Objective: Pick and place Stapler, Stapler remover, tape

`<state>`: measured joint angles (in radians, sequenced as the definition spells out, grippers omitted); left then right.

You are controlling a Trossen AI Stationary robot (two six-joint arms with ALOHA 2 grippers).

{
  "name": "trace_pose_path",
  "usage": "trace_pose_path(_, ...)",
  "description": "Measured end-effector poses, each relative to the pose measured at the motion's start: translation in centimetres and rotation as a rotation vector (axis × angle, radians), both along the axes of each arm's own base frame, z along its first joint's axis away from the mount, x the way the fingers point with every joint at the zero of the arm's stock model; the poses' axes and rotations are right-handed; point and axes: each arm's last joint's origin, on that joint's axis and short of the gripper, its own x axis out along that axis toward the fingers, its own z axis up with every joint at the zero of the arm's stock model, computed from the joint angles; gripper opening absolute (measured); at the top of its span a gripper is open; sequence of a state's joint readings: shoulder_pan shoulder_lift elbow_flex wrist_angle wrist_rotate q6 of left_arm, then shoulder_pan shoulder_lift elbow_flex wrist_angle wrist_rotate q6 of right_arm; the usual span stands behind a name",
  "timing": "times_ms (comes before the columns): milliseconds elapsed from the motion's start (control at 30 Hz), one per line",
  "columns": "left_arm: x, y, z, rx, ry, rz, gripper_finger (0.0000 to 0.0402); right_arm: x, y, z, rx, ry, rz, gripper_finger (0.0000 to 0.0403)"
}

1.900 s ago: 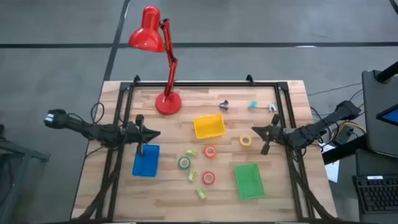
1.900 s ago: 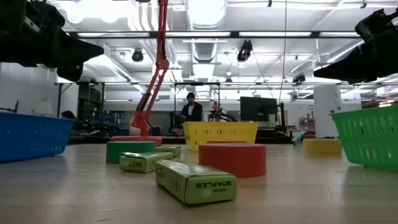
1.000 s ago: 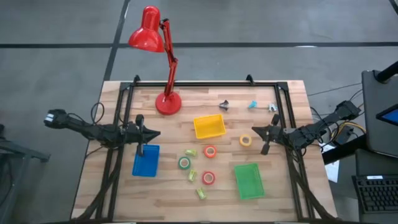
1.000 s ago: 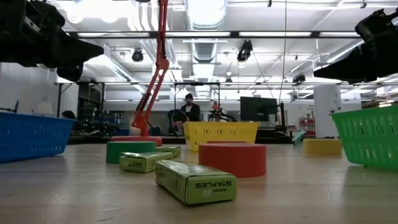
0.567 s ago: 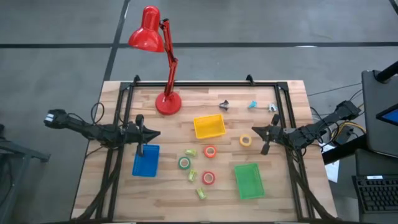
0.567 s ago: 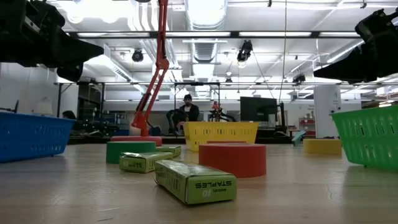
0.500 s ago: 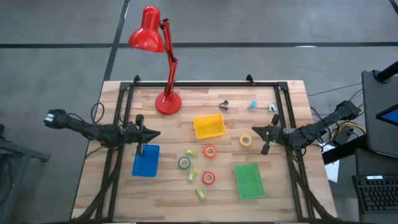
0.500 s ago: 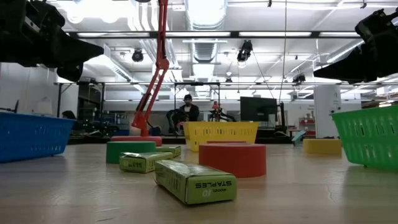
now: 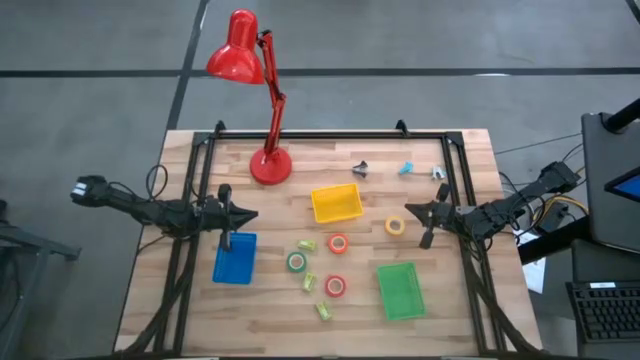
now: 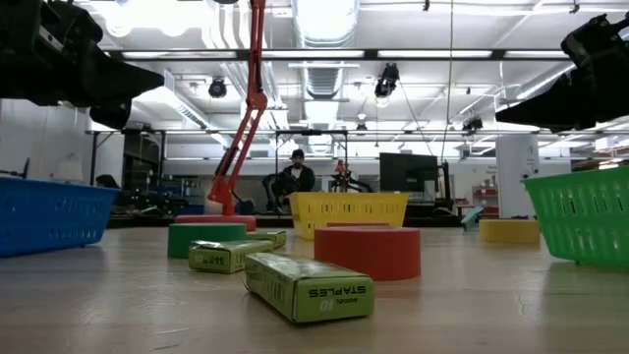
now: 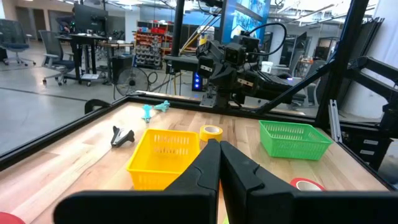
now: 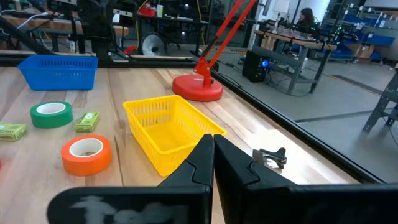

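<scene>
4 tape rolls lay flat on the wooden table (image 9: 460,300), holes facing up, so none had a long axis or pointed any way. Taking the yellow basket (image 9: 336,203) as landmark: the orange tape roll (image 9: 338,243) lay just in front of it, the green tape roll (image 9: 296,262) farther forward and toward the left arm, the red tape roll (image 9: 335,286) farther forward again, and the yellow tape roll (image 9: 395,226) beside the basket on the right arm's side. Behind the basket, near the table's far edge, lay a small dark stapler remover (image 9: 361,168), its long axis roughly along that edge; 2 more small items lay near it, too small to identify. No stapler could be made out. The spread looked like a start layout, with a blue basket (image 9: 235,258) and a green basket (image 9: 400,290) probably serving as drop places. The left gripper (image 9: 243,214) hung above the table on the blue basket's side, fingers pressed together and holding nothing. The right gripper (image 9: 410,211) hung just beyond the yellow roll, fingers likewise together and empty. Both seemed parked.
</scene>
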<state>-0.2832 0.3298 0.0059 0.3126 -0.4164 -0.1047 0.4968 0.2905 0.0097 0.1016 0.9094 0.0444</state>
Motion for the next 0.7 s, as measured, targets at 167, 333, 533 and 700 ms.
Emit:
trace_pose_path(167, 0.0, 0.0, 0.0, 0.000, 0.000, 0.000, 0.0010, 0.0, 0.0, 0.0, 0.037, -0.018, -0.004, 0.0009)
trace_pose_path(333, 0.0, 0.0, 0.0, 0.000, 0.000, 0.001, 0.0010, 0.0, 0.0, 0.3, 0.243, -0.134, -0.024, 0.0009)
trace_pose_path(533, 0.0, 0.0, 0.0, 0.000, -0.001, 0.000, 0.0010, 0.1, 0.0, 1.2, 0.328, -0.248, -0.061, 0.0009)
trace_pose_path(700, 0.0, 0.0, 0.0, 0.000, 0.000, 0.001, 0.0010, 0.0, -0.1, 1.7, 0.329, -0.287, -0.074, 0.0009)
